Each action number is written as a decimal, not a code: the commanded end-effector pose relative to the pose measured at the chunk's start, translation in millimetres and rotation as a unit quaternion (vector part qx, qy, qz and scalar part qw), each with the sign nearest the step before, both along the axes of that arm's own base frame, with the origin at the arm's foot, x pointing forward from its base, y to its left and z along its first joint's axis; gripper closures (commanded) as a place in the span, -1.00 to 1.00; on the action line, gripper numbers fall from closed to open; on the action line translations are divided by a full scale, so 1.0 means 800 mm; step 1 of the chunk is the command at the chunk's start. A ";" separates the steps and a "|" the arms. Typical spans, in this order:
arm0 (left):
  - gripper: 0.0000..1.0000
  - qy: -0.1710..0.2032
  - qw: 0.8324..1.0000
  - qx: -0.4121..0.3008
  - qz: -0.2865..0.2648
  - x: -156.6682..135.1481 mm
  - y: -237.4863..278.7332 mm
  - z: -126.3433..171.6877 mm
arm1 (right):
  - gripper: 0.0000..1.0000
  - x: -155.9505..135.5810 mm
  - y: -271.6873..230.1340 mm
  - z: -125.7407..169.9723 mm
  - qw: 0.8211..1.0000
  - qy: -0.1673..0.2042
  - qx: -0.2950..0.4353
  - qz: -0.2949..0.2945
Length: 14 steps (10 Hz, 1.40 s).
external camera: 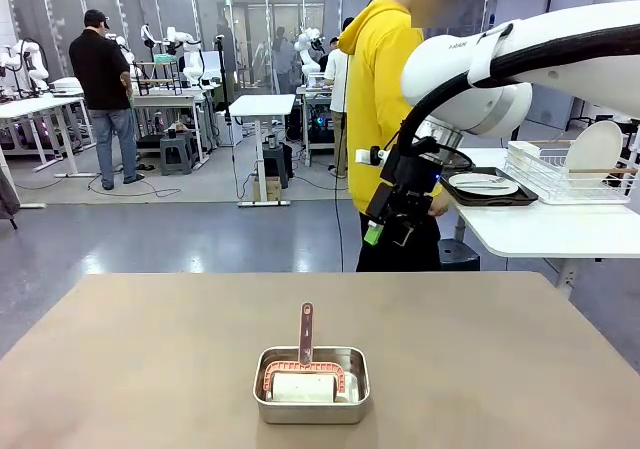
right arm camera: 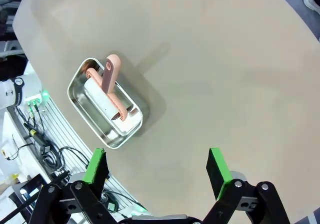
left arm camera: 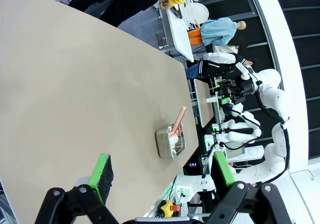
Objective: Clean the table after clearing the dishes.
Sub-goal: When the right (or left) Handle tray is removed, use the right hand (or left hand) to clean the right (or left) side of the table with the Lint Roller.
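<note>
From the front, the table (external camera: pixel 150 369) is a matte tan-brown slab with its long axis running left to right. A shiny rectangular steel pan (external camera: pixel 311 401) sits near the robot's edge. In it lies a white roller (external camera: pixel 303 387) in a pink frame, and its handle points toward the far side. The right gripper (external camera: pixel 385 231) hangs above the far edge, spread wide with nothing in it. Print on its white arm is too small to read. A person (external camera: pixel 380 89) in a yellow hooded top stands behind it. On a white side table (external camera: pixel 540 231), a round white plate (external camera: pixel 483 182) rests on a dark tray (external camera: pixel 500 199) beside a wire rack (external camera: pixel 565 179).

The left wrist view has the left gripper (left arm camera: pixel 161 164) above the tabletop, green pads far apart and gripping nothing.

The right wrist view looks down on the round-cornered pan, which lies diagonally, with the handle reaching past its rim.
</note>
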<state>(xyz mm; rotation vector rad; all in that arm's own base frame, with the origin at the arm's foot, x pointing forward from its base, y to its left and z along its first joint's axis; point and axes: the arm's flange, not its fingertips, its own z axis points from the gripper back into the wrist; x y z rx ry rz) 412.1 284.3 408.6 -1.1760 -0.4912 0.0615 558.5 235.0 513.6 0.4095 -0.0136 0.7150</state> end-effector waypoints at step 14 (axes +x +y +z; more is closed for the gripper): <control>-1.00 0.006 1.000 0.002 0.002 -0.008 -0.004 0.004 | -0.99 0.067 0.122 -0.022 0.965 0.009 -0.116 0.237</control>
